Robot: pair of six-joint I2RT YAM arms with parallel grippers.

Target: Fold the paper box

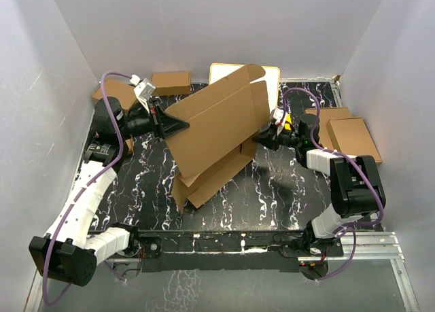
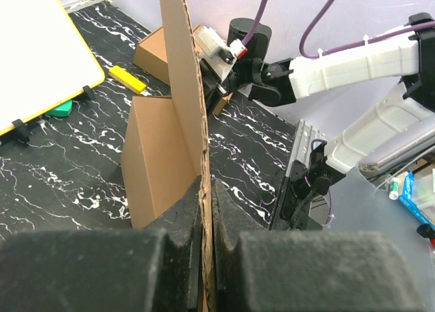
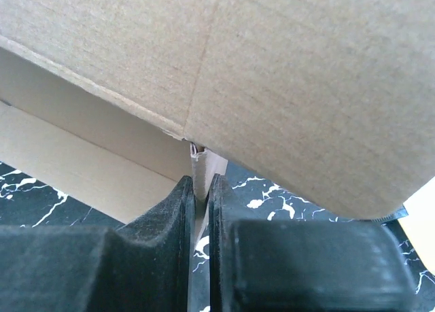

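Note:
The paper box [image 1: 216,132] is a big brown die-cut cardboard sheet, raised and tilted over the middle of the black marbled table, its lower flaps resting on the surface. My left gripper [image 1: 182,125] is shut on the sheet's left edge; in the left wrist view the cardboard edge [image 2: 182,88] runs straight up from between the black pads [image 2: 206,220]. My right gripper [image 1: 262,139] is shut on a small flap at the sheet's right side. The right wrist view shows that flap [image 3: 204,164] pinched between the jaws [image 3: 201,189], with the large panel [image 3: 272,81] overhead.
Smaller folded brown boxes lie at the back left [image 1: 170,82] and at the right [image 1: 353,139]. A white-faced board with a yellow frame [image 1: 272,77] stands behind the sheet. A yellow piece [image 2: 127,79] and a green one [image 2: 61,109] lie near that board. Grey walls enclose the table.

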